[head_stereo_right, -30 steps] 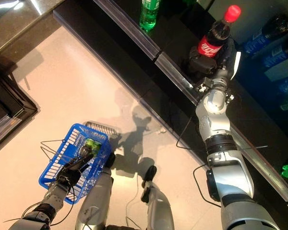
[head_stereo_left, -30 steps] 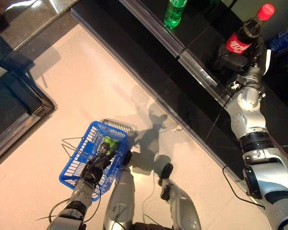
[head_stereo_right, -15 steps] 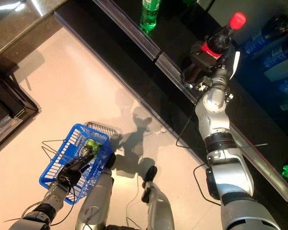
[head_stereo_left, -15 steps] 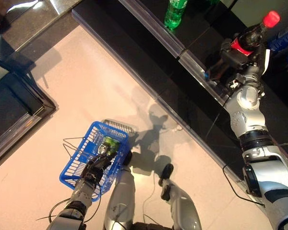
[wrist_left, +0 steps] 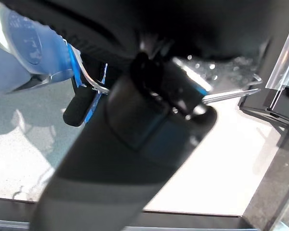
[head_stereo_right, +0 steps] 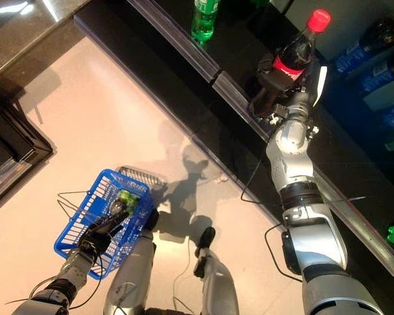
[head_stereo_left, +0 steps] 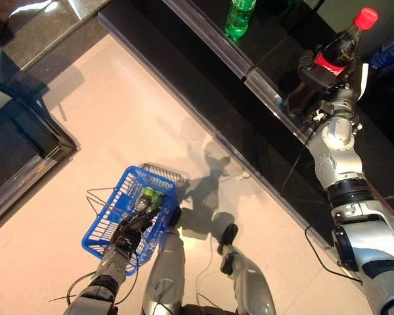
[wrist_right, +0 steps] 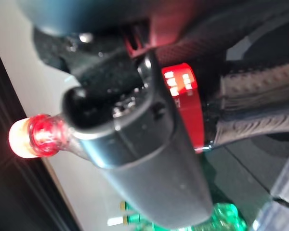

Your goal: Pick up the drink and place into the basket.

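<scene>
A dark cola bottle with a red cap and red label stands tilted on the black shelf at the upper right. My right hand is shut on its body around the label. In the right wrist view the thumb lies across the bottle. My left hand is shut on the wire handles of the blue basket, which hangs low at the left. Green drinks lie in the basket. The left wrist view shows the hand and a handle wire.
A green bottle stands further left on the shelf. Blue bottles stand behind my right hand. A metal rail runs along the shelf's front edge. A dark cabinet stands at the left. Pale floor lies between.
My right hand has closed higher round the cola bottle, covering part of its label, and the bottle has shifted a little. The blue basket and left hand have stayed in place.
</scene>
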You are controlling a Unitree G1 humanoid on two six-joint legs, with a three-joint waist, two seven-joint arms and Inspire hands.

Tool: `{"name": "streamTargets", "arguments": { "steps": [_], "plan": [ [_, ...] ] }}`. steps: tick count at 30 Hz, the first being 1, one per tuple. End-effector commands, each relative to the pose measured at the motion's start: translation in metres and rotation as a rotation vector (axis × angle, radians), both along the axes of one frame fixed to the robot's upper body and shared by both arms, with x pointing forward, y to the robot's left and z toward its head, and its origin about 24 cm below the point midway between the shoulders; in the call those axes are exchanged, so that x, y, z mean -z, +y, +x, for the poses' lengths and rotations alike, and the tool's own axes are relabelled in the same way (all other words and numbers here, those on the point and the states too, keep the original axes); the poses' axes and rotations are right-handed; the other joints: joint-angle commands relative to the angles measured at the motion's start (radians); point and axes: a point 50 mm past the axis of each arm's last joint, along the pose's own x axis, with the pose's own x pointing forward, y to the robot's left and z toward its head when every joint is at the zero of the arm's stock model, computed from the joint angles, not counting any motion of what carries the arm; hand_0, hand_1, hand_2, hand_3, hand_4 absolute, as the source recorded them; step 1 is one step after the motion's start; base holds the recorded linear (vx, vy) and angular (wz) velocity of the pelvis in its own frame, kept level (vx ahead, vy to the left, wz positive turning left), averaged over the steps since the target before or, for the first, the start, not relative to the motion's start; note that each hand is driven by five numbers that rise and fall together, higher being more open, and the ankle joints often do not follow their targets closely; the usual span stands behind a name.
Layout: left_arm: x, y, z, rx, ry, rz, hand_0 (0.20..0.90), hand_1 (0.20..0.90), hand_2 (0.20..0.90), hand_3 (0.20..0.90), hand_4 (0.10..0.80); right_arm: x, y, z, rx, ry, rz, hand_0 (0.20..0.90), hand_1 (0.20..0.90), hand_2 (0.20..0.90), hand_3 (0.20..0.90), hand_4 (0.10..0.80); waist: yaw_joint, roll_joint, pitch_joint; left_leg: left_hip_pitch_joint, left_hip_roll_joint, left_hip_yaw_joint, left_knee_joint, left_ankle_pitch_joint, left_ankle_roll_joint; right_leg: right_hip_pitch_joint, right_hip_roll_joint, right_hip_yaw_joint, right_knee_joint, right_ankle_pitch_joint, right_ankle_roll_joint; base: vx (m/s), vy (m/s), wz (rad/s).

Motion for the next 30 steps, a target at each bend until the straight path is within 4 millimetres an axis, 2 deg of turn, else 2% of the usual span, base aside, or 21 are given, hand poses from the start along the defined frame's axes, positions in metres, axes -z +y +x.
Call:
{"name": "streamTargets", "arguments": {
  "steps": [1,5,10,13,19,24,30],
  "plan": [
    [-0.009,-0.01,0.004,0.118,-0.136,0.007,0.3,0.3,0.3,0.2,0.1,-0.08,0.016,-0.034,-0.089,-0.385,-0.147,0.3,0.3,0.3,0.2,0.1,-0.019,0.016,-0.067,0.047,-0.013,0.042,-0.056,0.005,0.073,0.036,-0.03,-0.028,0.058,-0.029,0.004,0.0,0.0,0.0],
    [-0.004,-0.009,-0.004,0.106,-0.125,0.003,0.3,0.3,0.3,0.2,0.1,-0.071,0.027,-0.04,-0.16,-0.388,-0.18,0.3,0.3,0.3,0.2,0.1,-0.032,0.013,-0.097,0.09,-0.008,0.051,-0.127,0.026,0.068,0.068,-0.023,-0.023,0.003,-0.011,0.011,0.006,0.009,0.0],
    [0.006,-0.007,-0.018,0.078,-0.097,-0.004,0.3,0.3,0.3,0.2,0.1,-0.056,0.039,-0.046,-0.249,-0.367,-0.23,0.3,0.3,0.3,0.2,0.1,-0.052,0.005,-0.161,0.162,0.006,0.089,-0.23,0.056,0.058,0.115,-0.019,-0.012,-0.072,0.019,0.027,0.048,0.051,-0.05],
    [0.012,-0.005,-0.029,0.06,-0.075,-0.008,0.3,0.3,0.3,0.2,0.1,-0.041,0.045,-0.053,-0.321,-0.342,-0.255,0.3,0.3,0.3,0.2,0.1,-0.067,-0.004,-0.223,0.212,0.015,0.123,-0.291,0.076,0.052,0.15,-0.018,-0.003,-0.121,0.041,0.037,0.085,0.052,-0.13],
    [0.02,-0.006,-0.041,0.031,-0.04,-0.022,0.3,0.3,0.3,0.2,0.1,-0.018,0.052,-0.062,-0.404,-0.3,-0.294,0.3,0.3,0.3,0.2,0.1,-0.089,-0.008,-0.328,0.266,0.02,0.165,-0.323,0.076,0.045,0.207,-0.02,-0.001,-0.184,0.072,0.048,0.084,0.045,-0.12],
    [0.021,-0.006,-0.044,-0.001,-0.056,-0.056,0.3,0.3,0.3,0.2,0.1,-0.007,0.059,-0.066,-0.473,-0.264,-0.312,0.3,0.3,0.3,0.2,0.1,-0.096,-0.007,-0.393,0.301,0.021,0.185,-0.323,0.067,0.042,0.244,-0.02,-0.003,-0.211,0.077,0.044,0.084,0.026,-0.06],
    [0.015,-0.019,-0.039,0.003,-0.128,-0.119,0.3,0.3,0.3,0.2,0.1,0.013,0.067,-0.07,-0.534,-0.203,-0.306,0.3,0.3,0.3,0.2,0.1,-0.083,0.003,-0.451,0.348,0.026,0.199,-0.323,0.063,0.036,0.299,-0.02,-0.027,-0.225,0.067,0.034,0.06,0.012,-0.02]
  ]
}}
